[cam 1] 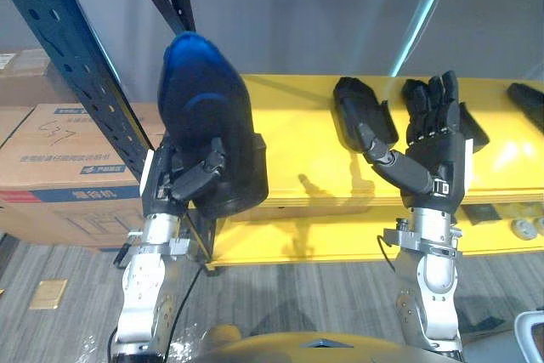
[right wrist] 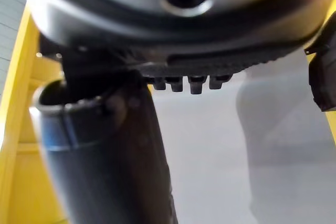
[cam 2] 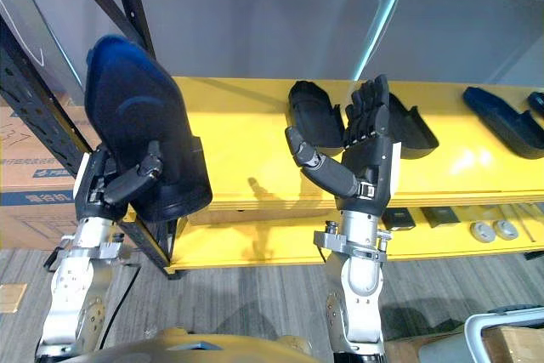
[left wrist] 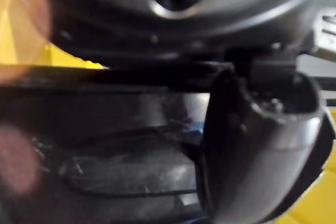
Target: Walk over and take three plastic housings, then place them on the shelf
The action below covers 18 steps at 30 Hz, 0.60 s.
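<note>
A dark blue plastic housing (cam 1: 204, 99) is held upright in the left hand (cam 1: 174, 180), raised in front of the left end of the yellow shelf (cam 1: 297, 138). The thumb is curled across the housing's lower front face, and the fingers are hidden behind it. In the left wrist view the thumb (left wrist: 257, 145) is seen pressed against the housing's glossy dark surface.

The right hand (cam 1: 435, 155) is raised with its palm open, its fingers straight and pointing upward and its thumb angled out to the side. Nothing is held in it. In the right wrist view the thumb (right wrist: 105, 166) is extended and the fingertips (right wrist: 189, 83) stand in a row.

A black housing (cam 2: 313, 116) is lying on the shelf just beside the right hand's thumb. A second housing (cam 2: 416, 132) is partly hidden behind the right hand's fingers. A dark blue housing (cam 2: 501, 125) is lying well apart, at the right end of the shelf.

On the lower level, small black boxes (cam 2: 442, 216) and round parts (cam 2: 493, 229) are seen. Cardboard boxes (cam 1: 68, 167) are stacked behind the blue rack upright (cam 1: 76, 65) at the left.
</note>
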Tool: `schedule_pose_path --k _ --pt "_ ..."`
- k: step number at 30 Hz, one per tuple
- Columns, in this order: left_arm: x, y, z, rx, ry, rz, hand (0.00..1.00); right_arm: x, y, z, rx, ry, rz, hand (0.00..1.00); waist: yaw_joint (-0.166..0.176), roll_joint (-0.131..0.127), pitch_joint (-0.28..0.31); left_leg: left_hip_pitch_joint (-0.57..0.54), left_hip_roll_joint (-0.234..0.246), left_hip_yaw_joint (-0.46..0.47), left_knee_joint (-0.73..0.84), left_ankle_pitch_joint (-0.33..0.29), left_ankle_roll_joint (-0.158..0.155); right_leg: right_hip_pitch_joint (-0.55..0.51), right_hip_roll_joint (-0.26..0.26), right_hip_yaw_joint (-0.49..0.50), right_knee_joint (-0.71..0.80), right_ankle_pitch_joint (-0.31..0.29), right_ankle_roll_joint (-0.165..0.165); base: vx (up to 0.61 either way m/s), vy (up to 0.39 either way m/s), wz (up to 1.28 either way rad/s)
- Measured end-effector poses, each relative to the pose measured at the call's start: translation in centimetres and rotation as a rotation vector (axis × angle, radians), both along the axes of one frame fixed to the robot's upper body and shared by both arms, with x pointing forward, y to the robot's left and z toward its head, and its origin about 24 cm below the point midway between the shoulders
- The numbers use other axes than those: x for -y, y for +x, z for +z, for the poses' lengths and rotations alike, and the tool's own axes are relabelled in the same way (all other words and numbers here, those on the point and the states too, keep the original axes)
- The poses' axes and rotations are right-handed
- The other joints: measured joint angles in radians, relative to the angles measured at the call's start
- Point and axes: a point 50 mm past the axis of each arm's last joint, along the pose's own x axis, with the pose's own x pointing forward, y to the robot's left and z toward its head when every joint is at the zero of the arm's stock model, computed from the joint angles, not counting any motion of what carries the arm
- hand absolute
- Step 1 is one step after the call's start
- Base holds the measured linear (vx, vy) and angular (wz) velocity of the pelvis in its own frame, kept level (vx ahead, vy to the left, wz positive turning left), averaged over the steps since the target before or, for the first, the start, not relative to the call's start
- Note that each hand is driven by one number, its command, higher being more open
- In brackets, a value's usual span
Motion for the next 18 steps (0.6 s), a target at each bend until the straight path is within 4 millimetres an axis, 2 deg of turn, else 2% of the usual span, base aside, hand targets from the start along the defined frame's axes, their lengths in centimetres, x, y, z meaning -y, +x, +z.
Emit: schedule_pose_path --k 3,7,9,12,16,18 --pt "0.3 0.2 0.0 -0.005 0.049 -0.002 0.0 0.1 0.7 -0.7 -0.042 -0.033 0.004 1.0 -0.006 0.007 0.002 0.008 -0.002 -0.011 -0.016 0.016 -0.004 0.029 0.003 -0.01 -0.041 0.0 0.0 -0.02 -0.034 0.1" --pt "1.4 0.1 -0.2 -0.016 0.07 -0.039 0.0 0.7 0.9 -0.3 -0.045 -0.087 -0.008 1.0 -0.002 0.012 0.003 0.02 0.02 -0.022 -0.071 0.063 -0.038 0.035 0.033 -0.012 -0.057 -0.028 -0.042 -0.09 -0.101 0.05" --pt "1.5 0.1 0.1 -0.005 0.082 -0.055 0.0 0.9 0.9 -0.1 -0.039 -0.094 -0.011 1.0 0.0 0.007 0.007 0.033 0.029 -0.016 -0.093 0.077 -0.054 0.035 0.041 -0.008 -0.057 -0.061 -0.043 -0.13 -0.125 -0.12" --pt "1.5 0.2 0.6 0.001 0.101 -0.07 0.0 1.8 0.9 0.1 -0.04 -0.127 -0.025 1.0 -0.023 0.017 0.008 0.052 0.052 -0.017 -0.133 0.106 -0.08 0.03 0.065 -0.004 -0.052 -0.081 -0.045 -0.14 -0.128 -0.08" --pt "1.6 2.2 2.1 0.046 0.106 -0.054 0.0 2.6 0.7 0.4 -0.031 -0.142 -0.037 1.0 -0.039 0.027 0.013 0.078 0.074 0.014 -0.197 0.148 -0.088 0.0 0.088 0.023 -0.031 -0.082 -0.049 -0.09 -0.062 -0.19" --pt "0.9 4.9 3.1 0.068 0.127 -0.007 0.0 2.3 0.7 0.8 -0.009 -0.151 0.033 1.0 -0.053 0.034 0.016 0.086 0.076 0.035 -0.217 0.166 -0.094 -0.03 0.092 0.049 -0.002 -0.082 -0.05 -0.04 -0.017 -0.28"
